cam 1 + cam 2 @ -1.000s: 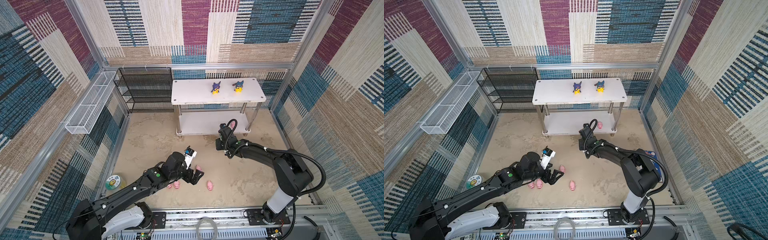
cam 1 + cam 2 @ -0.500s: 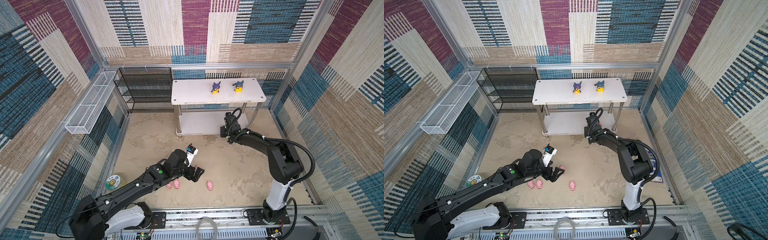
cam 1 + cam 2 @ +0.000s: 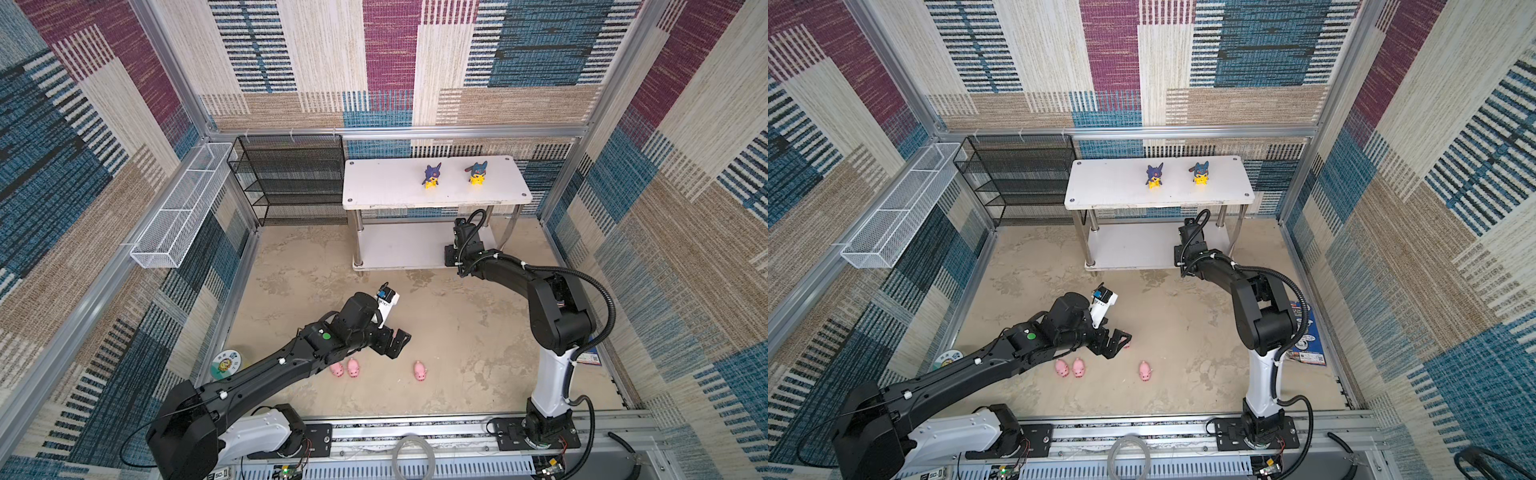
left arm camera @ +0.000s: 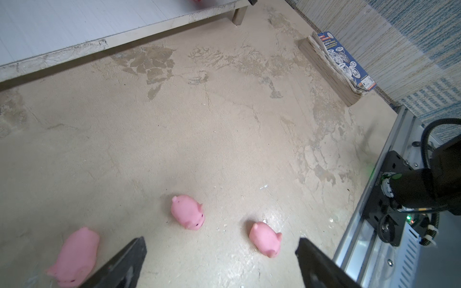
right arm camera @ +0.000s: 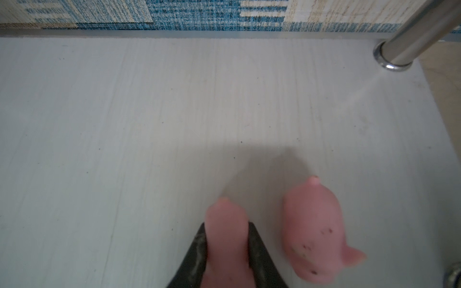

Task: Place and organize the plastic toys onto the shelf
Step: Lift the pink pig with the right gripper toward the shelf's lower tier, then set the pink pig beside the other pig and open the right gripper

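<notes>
1. Fingers (image 5: 197, 249) of the right tool (image 5: 227, 224) are clamped tight on a tiny glossy pink plastic pig (image 5: 225, 244). It sits low over the bottom tier of the white two-tier shelf with chrome legs (image 5: 149, 124). Whether that pig touches the board, the blur won't let me say.
2. Just beside it, a second pink pig (image 5: 313, 229) lies on that same bottom tier.
3. Up on the top tier, in both top views, a yellow-bodied figurine with a purple pointed-ear hood (image 3: 432, 176) stands upright. Its blue-hooded twin (image 3: 478, 173) stands alongside, with a gap between them.
4. Over to the left tool (image 4: 220, 243): it hangs low above the beige table (image 3: 457, 332), jaws spread wide, gripping nothing.
5. On the table near that tool, a pair of pink pigs (image 3: 337, 369) sits close together, and a lone pink pig (image 3: 420, 370) lies apart from them.
6. A fleck of pink (image 3: 1126, 343) peeks out under the left tool, possibly another pig.
</notes>
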`<state>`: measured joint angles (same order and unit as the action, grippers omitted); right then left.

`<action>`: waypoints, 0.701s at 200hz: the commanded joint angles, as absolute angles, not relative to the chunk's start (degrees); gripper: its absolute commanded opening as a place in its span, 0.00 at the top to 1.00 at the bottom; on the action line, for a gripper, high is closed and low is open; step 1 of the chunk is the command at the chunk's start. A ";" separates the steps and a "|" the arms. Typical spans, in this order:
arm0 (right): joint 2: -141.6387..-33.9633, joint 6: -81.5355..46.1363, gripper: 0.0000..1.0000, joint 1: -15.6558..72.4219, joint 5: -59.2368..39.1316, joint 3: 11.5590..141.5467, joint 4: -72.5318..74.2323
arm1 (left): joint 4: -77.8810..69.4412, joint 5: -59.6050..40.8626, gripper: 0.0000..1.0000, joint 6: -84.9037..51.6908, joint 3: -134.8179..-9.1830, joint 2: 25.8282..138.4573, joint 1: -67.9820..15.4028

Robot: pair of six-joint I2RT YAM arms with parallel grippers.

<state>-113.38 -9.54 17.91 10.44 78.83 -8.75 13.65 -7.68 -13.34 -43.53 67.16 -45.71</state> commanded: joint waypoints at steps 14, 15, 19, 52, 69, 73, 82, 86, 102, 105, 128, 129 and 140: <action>-114.34 -8.72 0.69 17.62 9.40 80.35 -7.69 | 14.48 -6.92 0.00 -11.55 -44.34 67.24 -45.44; -114.39 -8.75 0.69 17.64 9.45 80.39 -7.67 | 14.49 -6.93 0.00 -11.53 -44.36 67.24 -45.39; -114.44 -8.81 0.68 17.59 9.42 80.40 -7.72 | 14.46 -6.99 0.00 -11.60 -44.38 67.23 -45.36; -114.72 -8.81 0.63 17.63 9.58 80.41 -7.90 | 14.50 -7.12 0.00 -11.69 -44.38 67.31 -45.12; -114.53 -8.88 0.61 17.66 9.67 80.15 -7.90 | 14.50 -7.28 0.00 -11.69 -44.33 67.50 -45.18; -114.46 -8.88 0.61 17.59 9.62 80.09 -7.95 | 14.50 -7.31 0.00 -11.69 -44.38 67.50 -45.09; -114.37 -8.87 0.60 17.62 9.75 80.06 -7.99 | 14.48 -7.29 0.00 -11.69 -44.38 67.54 -45.09; -114.26 -8.88 0.60 17.66 9.82 80.07 -8.00 | 14.50 -7.37 0.01 -11.69 -44.38 67.57 -45.09; -113.78 -8.85 0.58 17.66 9.64 79.90 -8.05 | 14.50 -7.55 0.00 -11.69 -44.42 67.55 -45.09; -113.67 -8.87 0.58 17.67 9.59 79.87 -8.10 | 14.57 -7.56 0.00 -11.77 -44.47 67.58 -45.09; -112.79 -8.88 0.53 17.60 8.83 79.69 -8.00 | 14.59 -7.73 0.00 -11.84 -44.40 67.49 -45.00; -112.73 -8.88 0.53 17.63 8.77 79.70 -8.00 | 14.59 -7.73 0.00 -11.85 -44.39 67.50 -45.00; -112.26 -8.96 0.51 17.66 8.45 79.50 -8.04 | 14.63 -7.73 0.00 -11.87 -44.27 67.41 -45.00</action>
<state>-113.56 -8.97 17.54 9.52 79.77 -9.08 14.39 -7.68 -13.32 -44.03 67.46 -45.12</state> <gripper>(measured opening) 0.476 0.996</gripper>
